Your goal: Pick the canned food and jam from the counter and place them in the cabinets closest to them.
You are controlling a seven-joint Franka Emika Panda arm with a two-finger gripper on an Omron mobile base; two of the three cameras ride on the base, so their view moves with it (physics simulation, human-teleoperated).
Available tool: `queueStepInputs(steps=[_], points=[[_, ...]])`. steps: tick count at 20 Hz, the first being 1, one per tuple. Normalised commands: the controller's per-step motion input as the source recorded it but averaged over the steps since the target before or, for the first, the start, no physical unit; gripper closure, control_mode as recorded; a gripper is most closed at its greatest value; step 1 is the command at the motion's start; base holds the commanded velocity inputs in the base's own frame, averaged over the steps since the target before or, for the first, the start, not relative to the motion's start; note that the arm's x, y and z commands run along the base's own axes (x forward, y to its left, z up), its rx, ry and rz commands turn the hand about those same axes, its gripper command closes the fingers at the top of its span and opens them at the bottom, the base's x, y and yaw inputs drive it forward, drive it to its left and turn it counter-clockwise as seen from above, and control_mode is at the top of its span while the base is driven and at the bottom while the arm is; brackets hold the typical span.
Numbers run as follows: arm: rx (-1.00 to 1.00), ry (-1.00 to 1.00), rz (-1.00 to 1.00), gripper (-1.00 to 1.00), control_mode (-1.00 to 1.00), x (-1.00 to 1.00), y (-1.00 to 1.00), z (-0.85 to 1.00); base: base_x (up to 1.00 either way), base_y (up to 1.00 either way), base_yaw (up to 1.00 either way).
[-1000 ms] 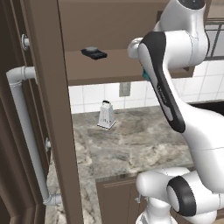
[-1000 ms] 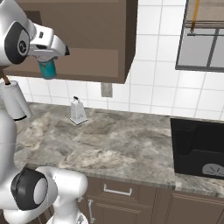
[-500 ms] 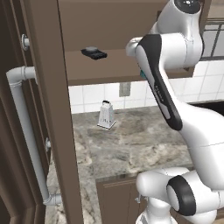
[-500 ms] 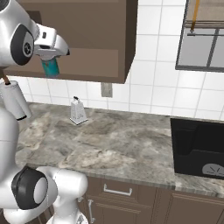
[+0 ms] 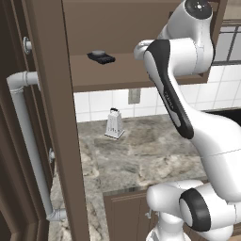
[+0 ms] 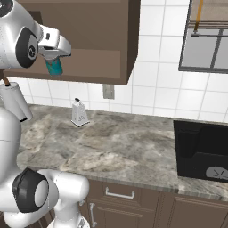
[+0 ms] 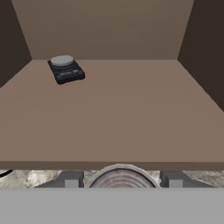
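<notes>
Right now, holding the canned food tight in the gripper, up by the front edge of the cabinets shelf. Looks small, hard, smooth, maybe slippery. Best squeezed around its round middle, kept straight up.
</notes>
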Motion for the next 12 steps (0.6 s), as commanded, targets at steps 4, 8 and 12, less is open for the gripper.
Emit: queueStepInputs(steps=[4, 8, 12], points=[[0.0, -0.03, 0.0, 1.0, -1.0, 0.2, 0.0, 0.0, 0.0, 0.0, 0.0], [0.0, -0.03, 0.0, 1.0, -1.0, 0.22, 0.0, 0.0, 0.0, 0.0, 0.0], [0.0, -0.03, 0.0, 1.0, -1.0, 0.21, 0.0, 0.0, 0.0, 0.0, 0.0]])
